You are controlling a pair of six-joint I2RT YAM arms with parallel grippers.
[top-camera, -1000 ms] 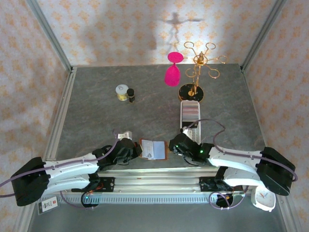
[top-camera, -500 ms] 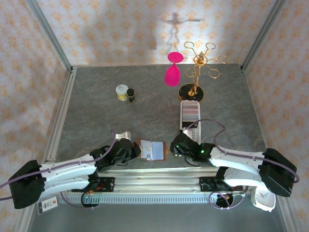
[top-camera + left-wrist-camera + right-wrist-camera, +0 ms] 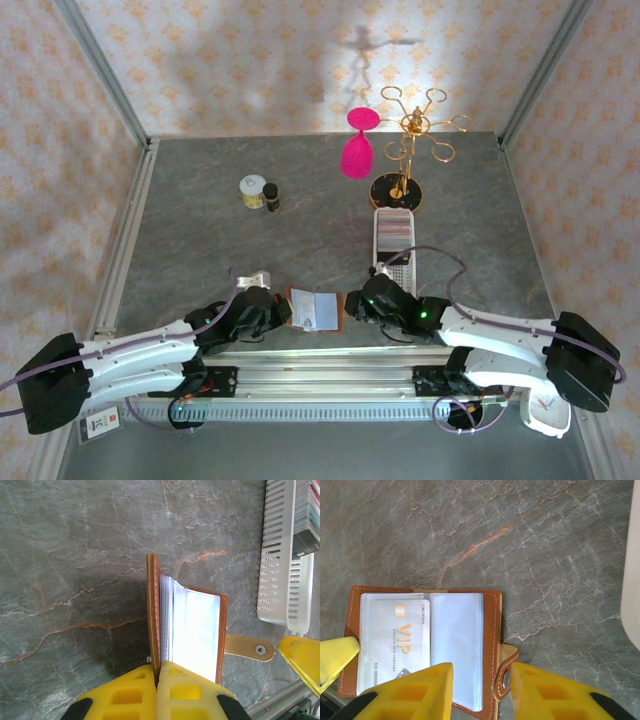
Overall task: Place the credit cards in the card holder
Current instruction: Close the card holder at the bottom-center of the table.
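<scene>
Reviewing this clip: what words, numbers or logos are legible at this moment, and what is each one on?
"VIP", in gold, on the card in the card holder's clear pocket.
"NO. 888...", along that card's edge; the rest is hidden.
Small print beside "VIP" on the card: too small to read reliably.
Sticker near the left arm's base: too small to read.
Jar label: too small to read.

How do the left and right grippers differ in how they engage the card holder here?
The left gripper is shut, pinching the card holder by its upright brown cover; the right gripper is open. The left clamps the cover's edge, while the right's spread fingers straddle the snap strap, apparently gripping nothing. Both have yellow fingers at the holder.
</scene>
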